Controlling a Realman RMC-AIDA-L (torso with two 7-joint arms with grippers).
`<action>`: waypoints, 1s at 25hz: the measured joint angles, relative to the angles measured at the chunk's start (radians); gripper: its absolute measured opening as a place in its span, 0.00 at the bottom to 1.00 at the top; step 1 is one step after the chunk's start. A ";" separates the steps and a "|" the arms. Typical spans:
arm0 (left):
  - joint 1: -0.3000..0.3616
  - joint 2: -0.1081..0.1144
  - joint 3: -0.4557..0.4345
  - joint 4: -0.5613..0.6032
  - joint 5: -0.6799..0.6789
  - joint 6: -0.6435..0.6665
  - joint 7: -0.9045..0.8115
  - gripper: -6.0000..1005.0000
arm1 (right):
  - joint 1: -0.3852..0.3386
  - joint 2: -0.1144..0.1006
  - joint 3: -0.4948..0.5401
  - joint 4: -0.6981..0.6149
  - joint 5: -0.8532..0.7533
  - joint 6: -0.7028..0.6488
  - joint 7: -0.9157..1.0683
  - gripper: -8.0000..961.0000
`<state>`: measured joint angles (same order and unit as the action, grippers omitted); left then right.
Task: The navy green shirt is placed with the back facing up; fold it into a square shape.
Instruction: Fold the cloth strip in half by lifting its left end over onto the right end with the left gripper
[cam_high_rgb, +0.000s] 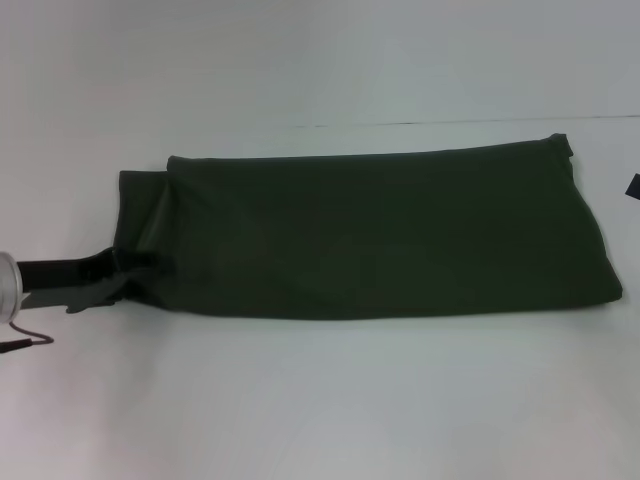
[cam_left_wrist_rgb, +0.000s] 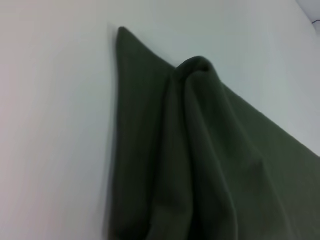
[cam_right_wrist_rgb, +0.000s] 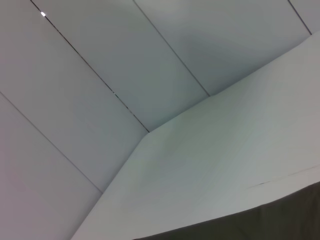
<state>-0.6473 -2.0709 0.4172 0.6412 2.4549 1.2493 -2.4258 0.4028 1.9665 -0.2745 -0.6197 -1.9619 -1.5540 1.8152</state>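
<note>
The navy green shirt (cam_high_rgb: 380, 235) lies on the white table as a long dark olive band running left to right, plain side up. My left gripper (cam_high_rgb: 128, 272) is at the shirt's left end, at its near corner, and looks shut on the cloth. In the left wrist view the shirt (cam_left_wrist_rgb: 200, 150) is bunched into a raised ridge close to the camera. A small dark part of my right gripper (cam_high_rgb: 633, 185) shows at the right edge of the head view, just beyond the shirt's right end. An edge of the shirt (cam_right_wrist_rgb: 260, 225) shows in the right wrist view.
The white table (cam_high_rgb: 320, 400) stretches in front of and behind the shirt. A panelled white wall (cam_right_wrist_rgb: 100, 75) stands behind the table. A thin dark cable (cam_high_rgb: 25, 340) hangs by the left arm.
</note>
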 joint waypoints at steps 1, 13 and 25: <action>-0.003 0.000 0.000 0.000 0.000 -0.001 0.001 0.68 | 0.000 0.000 0.000 0.000 0.000 0.000 0.000 0.95; 0.023 0.000 0.001 0.016 0.005 0.046 0.006 0.68 | -0.001 0.000 0.000 0.000 0.000 0.004 -0.003 0.95; 0.052 0.000 0.003 0.037 0.033 0.058 0.006 0.68 | -0.002 0.001 0.000 0.000 0.000 0.001 0.001 0.95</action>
<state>-0.5953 -2.0709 0.4204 0.6780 2.4880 1.3071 -2.4198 0.4003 1.9675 -0.2745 -0.6198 -1.9619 -1.5531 1.8160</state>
